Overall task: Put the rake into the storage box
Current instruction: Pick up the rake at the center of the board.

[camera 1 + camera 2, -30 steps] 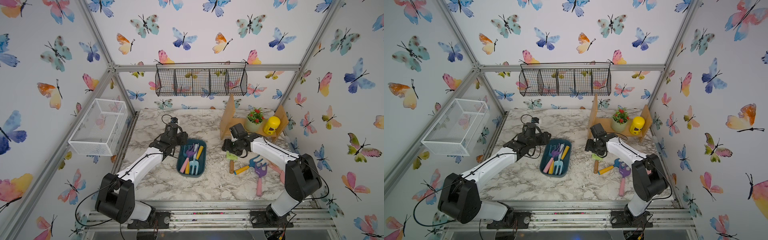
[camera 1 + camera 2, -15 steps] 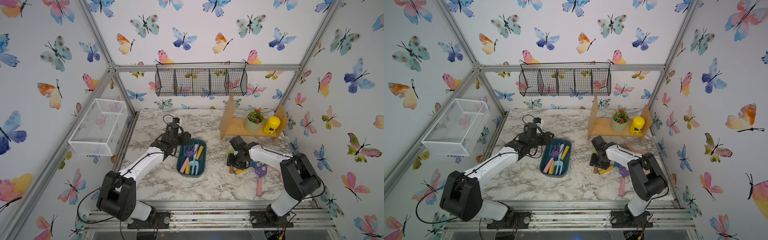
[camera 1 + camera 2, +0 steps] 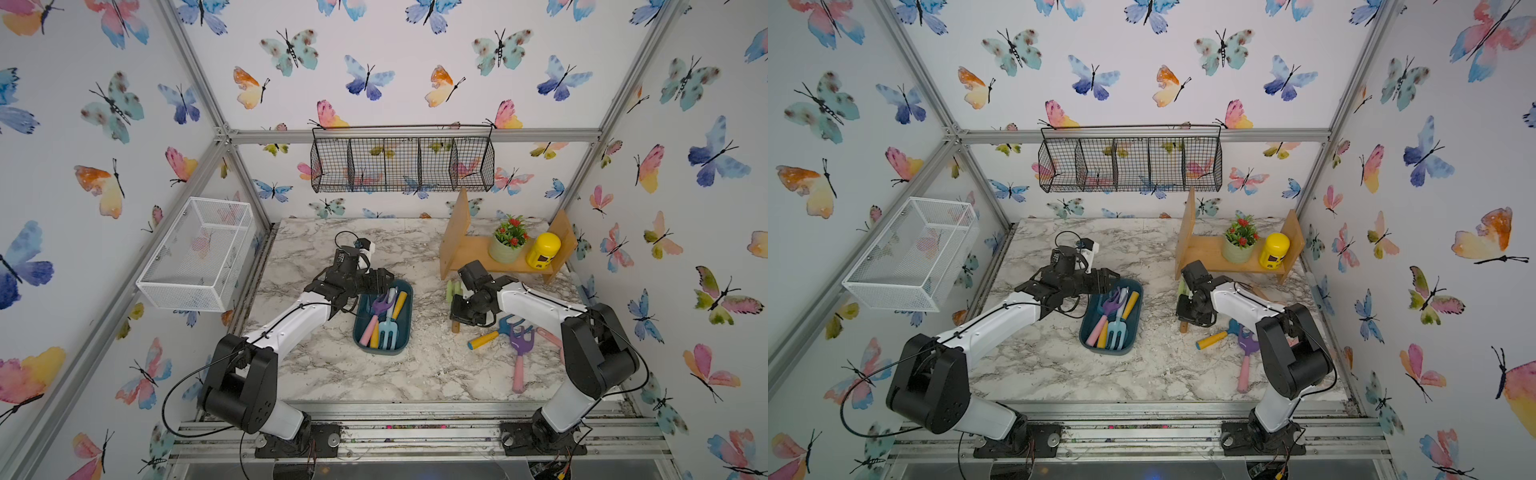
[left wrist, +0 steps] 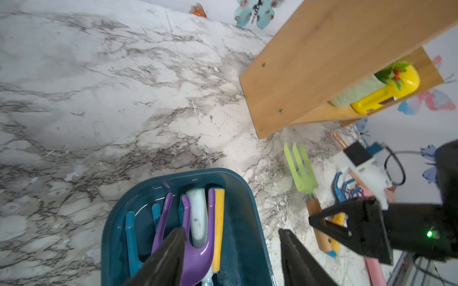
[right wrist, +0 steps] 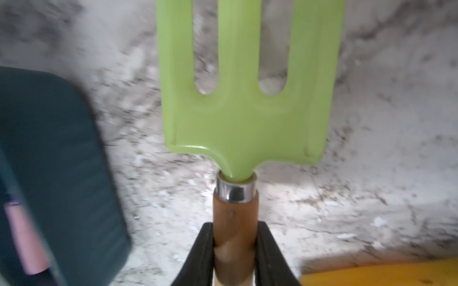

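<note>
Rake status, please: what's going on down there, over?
Right gripper shut on rake handle. Rake outside box. Left gripper open above box, possibly in the way.

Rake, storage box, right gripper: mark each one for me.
rake (image 5: 247, 123), right wrist view, on the green head below the tines.
storage box (image 4: 244, 222), left wrist view, on its bare inner wall.
right gripper (image 5: 235, 230), right wrist view, midway between fingertips shut on the rake's wooden handle.

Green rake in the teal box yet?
No, the green rake is outside the storage box, over the marble table, its wooden handle pinched by the right end effector.
</note>
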{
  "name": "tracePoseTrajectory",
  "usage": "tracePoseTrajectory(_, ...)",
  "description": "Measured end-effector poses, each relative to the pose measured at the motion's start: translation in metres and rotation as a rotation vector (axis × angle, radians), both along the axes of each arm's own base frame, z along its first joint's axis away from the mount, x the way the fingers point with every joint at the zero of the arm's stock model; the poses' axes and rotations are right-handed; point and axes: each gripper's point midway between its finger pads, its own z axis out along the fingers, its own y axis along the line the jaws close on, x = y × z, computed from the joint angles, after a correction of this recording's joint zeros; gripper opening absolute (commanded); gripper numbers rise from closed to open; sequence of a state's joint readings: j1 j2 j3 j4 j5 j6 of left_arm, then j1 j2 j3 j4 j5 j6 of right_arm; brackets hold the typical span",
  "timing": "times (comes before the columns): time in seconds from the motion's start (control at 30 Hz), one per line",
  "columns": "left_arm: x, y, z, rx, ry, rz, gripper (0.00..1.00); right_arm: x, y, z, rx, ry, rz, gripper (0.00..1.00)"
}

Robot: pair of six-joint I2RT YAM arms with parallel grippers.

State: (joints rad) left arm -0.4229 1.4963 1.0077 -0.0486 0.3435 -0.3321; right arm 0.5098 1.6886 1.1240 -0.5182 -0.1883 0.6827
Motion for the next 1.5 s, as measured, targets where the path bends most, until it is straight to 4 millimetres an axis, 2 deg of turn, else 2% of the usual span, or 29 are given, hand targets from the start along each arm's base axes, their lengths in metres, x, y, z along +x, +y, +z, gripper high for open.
tracePoseTrajectory(0.07, -0.005, -0.005, -0.005, -0.018, 0.023, -0.032, 0.68, 0.013, 0.019, 0.024, 0.097, -0.056, 0.027, 0.25)
tracePoseTrajectory(0.13, -0.009, -0.012, -0.006, -0.047, 0.039, -0.069, 0.69, 0.018, 0.038, 0.042, 0.202, -0.077, 0.059, 0.25)
tracePoseTrajectory(0.23, -0.012, -0.021, 0.000, -0.097, 0.042, -0.115, 0.69, 0.016, 0.056, 0.052, 0.305, -0.074, 0.114, 0.25)
tracePoseTrajectory(0.43, -0.012, -0.035, 0.011, -0.179, 0.025, -0.174, 0.70, 0.013, 0.074, 0.068, 0.409, -0.086, 0.192, 0.24)
tracePoseTrajectory(0.7, -0.001, -0.053, 0.005, -0.256, 0.060, -0.205, 0.69, 0.005, 0.089, 0.080, 0.469, -0.095, 0.284, 0.24)
tracePoseTrajectory(0.87, 0.015, -0.066, 0.021, -0.290, 0.024, -0.224, 0.69, -0.001, 0.093, 0.080, 0.473, -0.093, 0.322, 0.24)
tracePoseTrajectory(1.03, 0.022, -0.077, 0.039, -0.314, -0.023, -0.251, 0.67, -0.004, 0.095, 0.080, 0.472, -0.096, 0.338, 0.24)
tracePoseTrajectory(1.13, 0.022, -0.087, 0.033, -0.312, -0.014, -0.269, 0.66, -0.004, 0.095, 0.081, 0.473, -0.099, 0.346, 0.24)
tracePoseTrajectory(1.23, 0.016, -0.101, 0.020, -0.294, 0.017, -0.299, 0.64, -0.004, 0.095, 0.082, 0.472, -0.104, 0.350, 0.24)
tracePoseTrajectory(1.3, 0.012, -0.109, 0.012, -0.279, 0.035, -0.320, 0.56, -0.005, 0.095, 0.083, 0.473, -0.110, 0.353, 0.25)
tracePoseTrajectory(1.37, 0.007, -0.114, 0.007, -0.267, 0.047, -0.335, 0.27, -0.005, 0.095, 0.086, 0.474, -0.116, 0.356, 0.24)
tracePoseTrajectory(1.43, 0.003, -0.117, 0.005, -0.262, 0.056, -0.341, 0.07, -0.005, 0.095, 0.089, 0.477, -0.125, 0.358, 0.25)
tracePoseTrajectory(1.47, 0.004, -0.117, 0.006, -0.267, 0.058, -0.339, 0.01, -0.006, 0.093, 0.089, 0.469, -0.124, 0.357, 0.25)
tracePoseTrajectory(1.5, 0.003, -0.118, 0.011, -0.282, 0.056, -0.349, 0.00, -0.005, 0.092, 0.086, 0.458, -0.128, 0.354, 0.25)
